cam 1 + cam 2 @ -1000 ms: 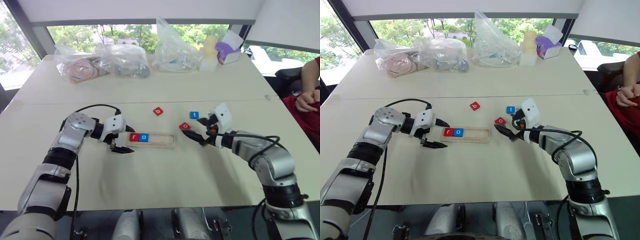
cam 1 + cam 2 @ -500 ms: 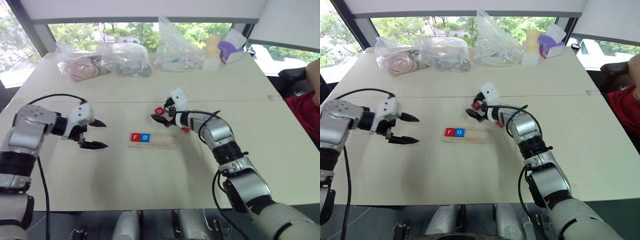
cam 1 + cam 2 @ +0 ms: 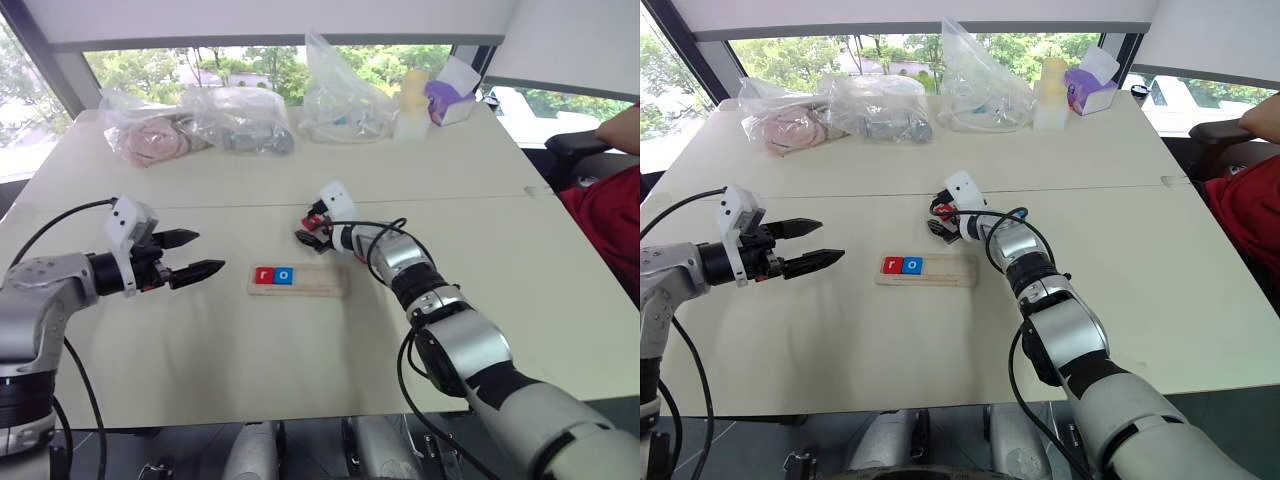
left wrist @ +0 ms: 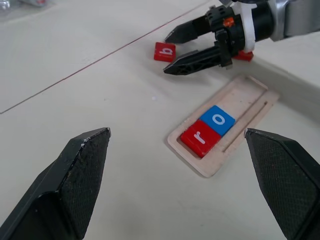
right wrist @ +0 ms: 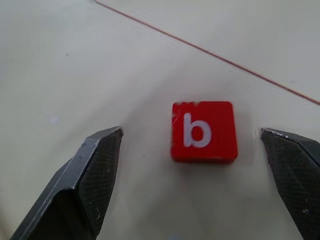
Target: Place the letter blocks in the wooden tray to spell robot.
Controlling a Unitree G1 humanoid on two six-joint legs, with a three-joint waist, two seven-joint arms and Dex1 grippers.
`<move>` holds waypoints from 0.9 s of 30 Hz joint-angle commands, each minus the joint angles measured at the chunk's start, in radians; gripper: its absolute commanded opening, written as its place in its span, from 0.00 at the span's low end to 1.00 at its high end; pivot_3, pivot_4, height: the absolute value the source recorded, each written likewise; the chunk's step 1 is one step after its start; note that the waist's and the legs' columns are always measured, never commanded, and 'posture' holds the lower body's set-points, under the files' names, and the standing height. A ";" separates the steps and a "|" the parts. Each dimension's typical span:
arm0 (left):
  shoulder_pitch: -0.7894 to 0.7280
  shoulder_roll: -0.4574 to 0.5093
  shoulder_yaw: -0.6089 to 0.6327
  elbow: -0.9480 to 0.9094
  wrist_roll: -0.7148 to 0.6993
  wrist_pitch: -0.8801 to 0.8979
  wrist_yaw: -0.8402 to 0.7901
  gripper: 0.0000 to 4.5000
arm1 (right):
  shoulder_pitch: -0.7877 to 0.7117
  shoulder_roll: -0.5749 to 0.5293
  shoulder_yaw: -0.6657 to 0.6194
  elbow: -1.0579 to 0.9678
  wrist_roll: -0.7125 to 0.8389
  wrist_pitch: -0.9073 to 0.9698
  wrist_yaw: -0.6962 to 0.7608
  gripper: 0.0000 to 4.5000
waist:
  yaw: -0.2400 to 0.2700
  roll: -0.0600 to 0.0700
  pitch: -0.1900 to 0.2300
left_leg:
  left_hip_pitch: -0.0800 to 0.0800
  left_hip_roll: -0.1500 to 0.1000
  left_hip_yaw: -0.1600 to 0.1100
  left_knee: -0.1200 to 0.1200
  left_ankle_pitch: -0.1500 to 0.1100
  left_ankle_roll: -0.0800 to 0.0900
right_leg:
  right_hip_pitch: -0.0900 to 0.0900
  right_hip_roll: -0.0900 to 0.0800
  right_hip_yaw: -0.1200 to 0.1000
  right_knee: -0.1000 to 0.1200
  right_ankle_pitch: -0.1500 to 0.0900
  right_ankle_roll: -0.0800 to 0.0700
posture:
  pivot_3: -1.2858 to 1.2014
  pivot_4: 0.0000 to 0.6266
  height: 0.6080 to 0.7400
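Now reaches right gripper (image 5: pixel 192 165) across to red b (image 5: pixel 203 131), fingers spread either side, not touching. Left gripper (image 3: pixel 190 255) spread, withdrawn. Light, stiff, slick tile on counter (image 3: pixel 300 340) beyond tray (image 3: pixel 318 282); pinch opposite edges.

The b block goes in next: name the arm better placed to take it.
Right. The right gripper has its open fingers either side of the red b block; the left gripper hangs open beyond the tray's left end.
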 commanded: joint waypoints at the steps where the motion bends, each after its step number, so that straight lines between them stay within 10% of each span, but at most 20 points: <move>1: 0.008 0.018 0.026 -0.034 -0.022 -0.004 0.023 1.00 | -0.027 0.018 -0.018 0.026 -0.018 -0.035 0.001 0.59 | 0.000 0.000 0.000 | 0.000 0.000 0.000 0.000 0.000 0.000 | 0.000 0.000 0.000 0.000 0.000 0.000 | 0.52 0.24 0.96; 4: -0.001 0.016 0.010 -0.040 -0.030 -0.010 0.036 1.00 | -0.026 0.025 -0.038 0.022 -0.021 -0.042 -0.013 0.26 | -0.002 0.000 0.000 | 0.000 0.000 0.000 -0.001 0.000 0.000 | 0.000 0.000 0.000 0.000 0.000 0.000 | 0.52 0.24 0.96; 10: -0.037 -0.029 -0.071 -0.116 -0.057 -0.003 0.074 1.00 | 0.103 -0.064 -0.088 -0.397 -0.019 0.058 -0.075 0.26 | 0.010 0.000 0.000 | -0.001 -0.001 0.000 -0.001 0.000 -0.001 | 0.000 -0.002 0.000 -0.001 0.000 -0.001 | 0.52 0.24 0.96; 19: -0.134 -0.159 -0.273 -0.169 -0.029 -0.051 0.133 1.00 | 0.651 -0.075 -0.279 -1.594 0.001 0.845 -0.302 0.26 | 0.040 0.000 0.000 | -0.003 -0.002 0.000 -0.001 0.000 -0.001 | -0.002 -0.005 -0.001 -0.003 0.000 0.000 | 0.52 0.24 0.96; 27: -0.156 -0.147 -0.364 -0.160 -0.018 -0.091 0.051 1.00 | 0.810 0.089 -0.368 -1.751 0.005 1.044 -0.406 0.26 | 0.021 0.001 0.000 | 0.001 0.000 0.002 -0.001 0.000 -0.001 | 0.000 0.004 0.000 -0.002 0.000 -0.001 | 0.52 0.24 0.96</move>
